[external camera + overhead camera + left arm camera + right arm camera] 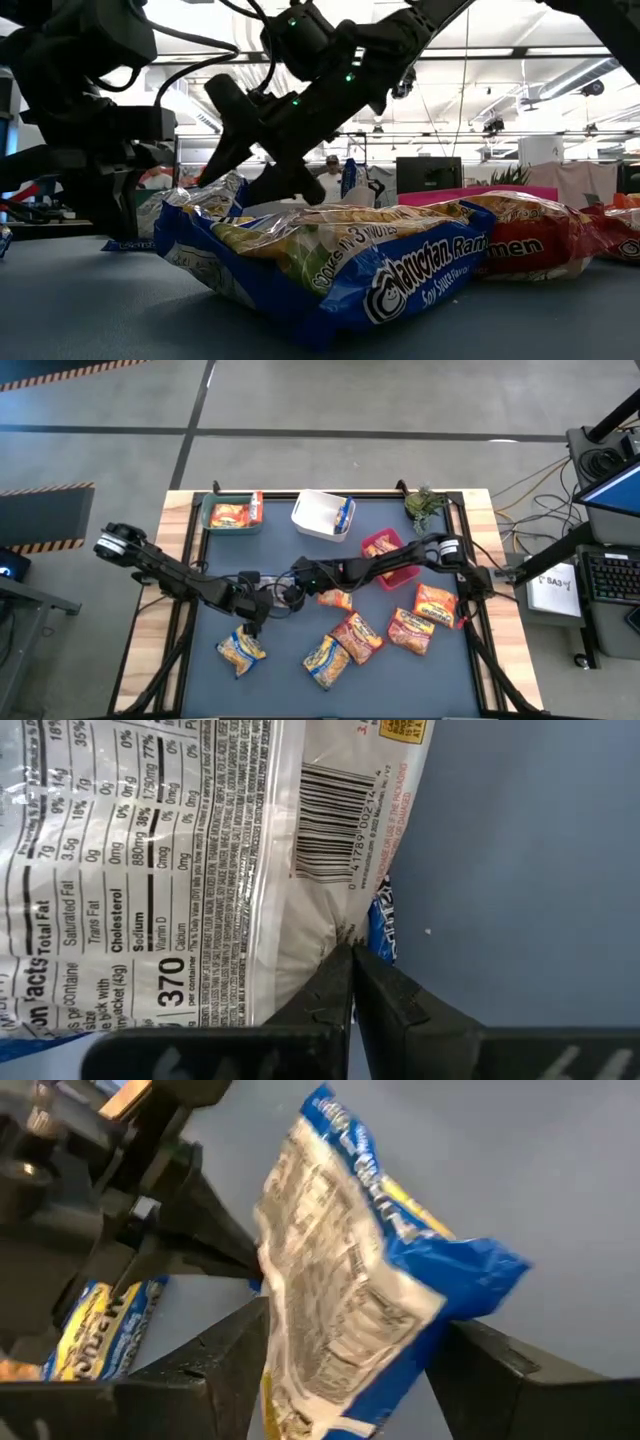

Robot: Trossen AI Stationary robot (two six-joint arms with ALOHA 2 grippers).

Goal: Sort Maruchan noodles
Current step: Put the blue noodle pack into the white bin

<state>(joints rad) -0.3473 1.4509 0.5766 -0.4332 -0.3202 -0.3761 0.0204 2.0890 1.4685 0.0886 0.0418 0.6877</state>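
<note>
Where the two arms meet over the middle of the dark mat point(400, 680), a blue-edged Maruchan packet point(350, 1290) hangs in the air with its printed back showing. That back carries a nutrition panel reading "Total Fat", "Cholesterol", "Sodium 880mg" and "370", beside a barcode point(335, 820). The left gripper point(352, 952) has its fingers pressed together, pinching the packet's edge. The right gripper point(350, 1370) stands with fingers closed on either side of the packet, clamping it. In the low view a blue packet point(350, 265) lying on the mat reads "Maruchan Ramen", "Soy Sauce Flavor" and "Cooks in 3 minutes". Orange and red packets point(385, 628) lie scattered nearer the front edge. At the back, the green bin point(212, 520) holds orange packets, the white bin point(315, 520) a blue one, and the red bin point(385, 542) sits under the right arm.
</note>
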